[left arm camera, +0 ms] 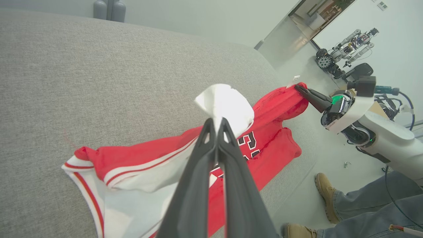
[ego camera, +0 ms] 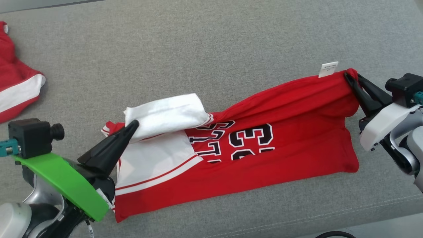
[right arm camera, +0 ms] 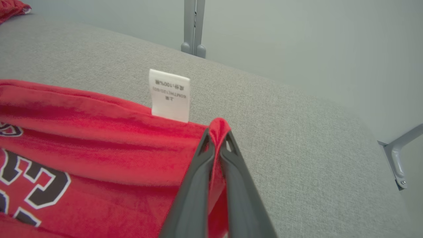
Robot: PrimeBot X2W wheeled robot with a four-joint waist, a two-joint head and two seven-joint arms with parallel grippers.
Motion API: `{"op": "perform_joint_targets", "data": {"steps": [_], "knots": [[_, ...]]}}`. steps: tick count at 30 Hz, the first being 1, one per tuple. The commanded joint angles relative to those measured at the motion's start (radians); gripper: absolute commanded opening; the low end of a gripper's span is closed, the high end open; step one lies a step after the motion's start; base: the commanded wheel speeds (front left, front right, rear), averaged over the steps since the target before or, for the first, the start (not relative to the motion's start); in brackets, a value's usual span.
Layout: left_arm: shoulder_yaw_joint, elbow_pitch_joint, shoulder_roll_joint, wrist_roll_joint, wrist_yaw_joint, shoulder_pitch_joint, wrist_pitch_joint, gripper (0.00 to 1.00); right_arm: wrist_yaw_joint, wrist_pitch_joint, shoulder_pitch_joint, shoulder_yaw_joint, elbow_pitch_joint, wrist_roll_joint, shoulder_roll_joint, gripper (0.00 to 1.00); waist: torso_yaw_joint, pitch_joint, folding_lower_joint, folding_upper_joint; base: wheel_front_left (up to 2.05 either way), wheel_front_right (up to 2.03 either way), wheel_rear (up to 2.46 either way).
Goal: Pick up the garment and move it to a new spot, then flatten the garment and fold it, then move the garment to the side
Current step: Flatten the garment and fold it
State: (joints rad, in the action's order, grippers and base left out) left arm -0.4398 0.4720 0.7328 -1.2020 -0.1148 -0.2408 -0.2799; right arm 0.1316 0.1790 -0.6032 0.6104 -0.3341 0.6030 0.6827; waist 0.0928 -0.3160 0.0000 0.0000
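Currently: red garment point(ego camera: 264, 165), stretched between left pincer point(ego camera: 134, 125), clamped on its white end, and right pincer point(ego camera: 348, 76), clamped on the red corner just beside the label point(ego camera: 328, 69); remainder lies on grey padded surface point(ego camera: 211, 39). Step, judged: flattening. Next calls for both pincers lowering together, tension even.

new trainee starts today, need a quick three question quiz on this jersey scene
1. True or false: the left hand is shut on a white part of the red jersey.
2. What does the right hand pinch? A) the jersey corner beside the white care label B) a white sleeve edge C) nothing
3. Fill in: in the head view, a second red and white garment lies at the far ____ edge.

Key: 1 true; 2 A; 3 left
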Motion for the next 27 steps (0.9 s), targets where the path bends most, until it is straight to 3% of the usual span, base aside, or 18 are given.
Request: {"op": "perform_joint_targets", "data": {"steps": [1, 9, 16, 27], "knots": [[0.015, -0.006, -0.008, -0.003, -0.007, 0.007, 0.016, 0.00, -0.002, 0.008, -0.007, 0.010, -0.014, -0.014, -0.005, 0.00, -0.013, -0.005, 0.0000, 0.0000, 0.00, 0.00, 0.00], [0.004, -0.149, -0.061, 0.016, 0.033, -0.197, -0.019, 0.00, -0.002, 0.027, -0.087, 0.018, -0.114, -0.041, -0.042, 0.00, -0.046, -0.048, 0.0000, 0.0000, 0.00, 0.00, 0.00], [-0.032, -0.331, -0.125, 0.063, 0.076, -0.409, -0.051, 0.00, -0.002, 0.047, -0.158, 0.044, -0.196, -0.057, -0.094, 0.00, -0.036, -0.068, 0.0000, 0.0000, 0.00, 0.00, 0.00], [-0.039, -0.378, -0.123, 0.060, 0.110, -0.419, -0.047, 0.00, -0.002, 0.083, -0.161, 0.051, -0.251, -0.068, -0.114, 0.00, -0.020, -0.057, 0.0000, 0.0000, 0.00, 0.00, 0.00]]}}
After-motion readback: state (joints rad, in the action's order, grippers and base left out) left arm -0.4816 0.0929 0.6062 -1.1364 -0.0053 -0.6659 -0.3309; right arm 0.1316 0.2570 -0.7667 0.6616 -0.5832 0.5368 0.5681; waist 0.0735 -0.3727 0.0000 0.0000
